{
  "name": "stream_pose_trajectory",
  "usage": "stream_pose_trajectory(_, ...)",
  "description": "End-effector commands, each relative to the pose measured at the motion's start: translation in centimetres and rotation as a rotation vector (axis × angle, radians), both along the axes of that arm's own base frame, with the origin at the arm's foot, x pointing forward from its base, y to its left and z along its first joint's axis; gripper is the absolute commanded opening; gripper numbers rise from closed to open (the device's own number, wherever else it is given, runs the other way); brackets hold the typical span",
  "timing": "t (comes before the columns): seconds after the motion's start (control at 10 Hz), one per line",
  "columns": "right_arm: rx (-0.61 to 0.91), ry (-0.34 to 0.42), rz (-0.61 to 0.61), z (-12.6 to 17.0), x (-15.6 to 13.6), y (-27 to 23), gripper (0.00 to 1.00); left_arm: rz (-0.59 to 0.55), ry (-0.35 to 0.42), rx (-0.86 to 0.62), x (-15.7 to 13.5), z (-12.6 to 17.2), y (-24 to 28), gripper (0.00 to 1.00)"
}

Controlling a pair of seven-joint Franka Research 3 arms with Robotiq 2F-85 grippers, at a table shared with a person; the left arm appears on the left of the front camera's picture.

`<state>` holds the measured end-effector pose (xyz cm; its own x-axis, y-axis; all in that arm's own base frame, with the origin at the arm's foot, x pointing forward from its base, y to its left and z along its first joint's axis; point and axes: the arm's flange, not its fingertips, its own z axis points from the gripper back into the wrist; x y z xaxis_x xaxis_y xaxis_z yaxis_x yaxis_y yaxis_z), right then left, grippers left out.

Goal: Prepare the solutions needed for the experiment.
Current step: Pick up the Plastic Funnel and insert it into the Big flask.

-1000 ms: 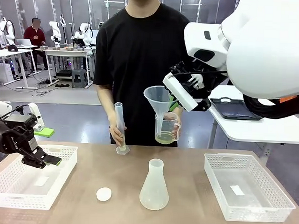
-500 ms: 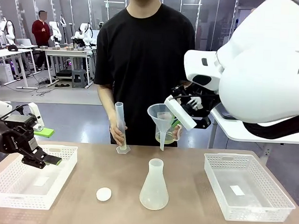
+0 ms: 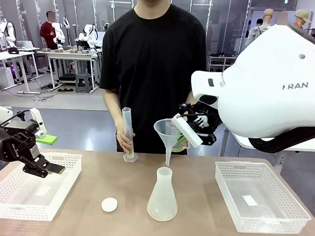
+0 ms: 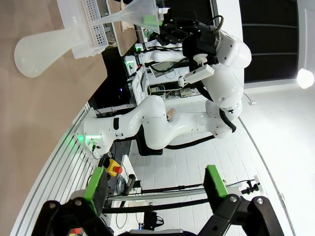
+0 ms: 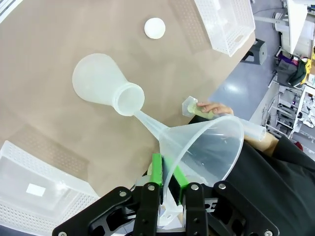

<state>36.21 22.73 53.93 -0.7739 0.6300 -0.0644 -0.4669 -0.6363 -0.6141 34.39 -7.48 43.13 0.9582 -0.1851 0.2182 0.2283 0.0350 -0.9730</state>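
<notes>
A translucent whitish conical flask (image 3: 163, 196) (image 5: 101, 81) (image 4: 44, 51) stands at the table's middle front. My right gripper (image 3: 182, 130) (image 5: 167, 178) is shut on the rim of a clear funnel (image 3: 166, 133) (image 5: 206, 147), tilted, with its spout tip just above the flask's mouth. Across the table, the person's hand (image 5: 211, 108) holds a tall measuring cylinder (image 3: 127, 132) upright, with pale yellow liquid (image 5: 203, 113) at its bottom. My left gripper (image 3: 45, 168) (image 4: 155, 189) hangs open over the left basket, holding nothing.
White mesh baskets sit at the left (image 3: 65, 190) and right (image 3: 261, 198) of the table. A small white round cap (image 3: 109, 204) (image 5: 154, 28) lies left of the flask. The person's other hand, partly hidden behind the funnel, holds a jug.
My right arm has brought the funnel down to just over the flask's mouth. The left arm and the person's cylinder have stayed put.
</notes>
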Motion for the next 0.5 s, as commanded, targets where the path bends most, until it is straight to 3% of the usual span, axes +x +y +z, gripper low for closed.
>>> stream_pose_trajectory(0.0,0.033,0.006,0.042,-0.7,0.7,0.1,0.07,0.002,-0.002,-0.001,0.0,0.4,-0.1,1.0)
stream_pose_trajectory(0.4,0.045,0.051,0.037,-2.7,1.4,0.2,0.07,0.002,-0.002,-0.001,0.0,0.4,-0.1,1.0)
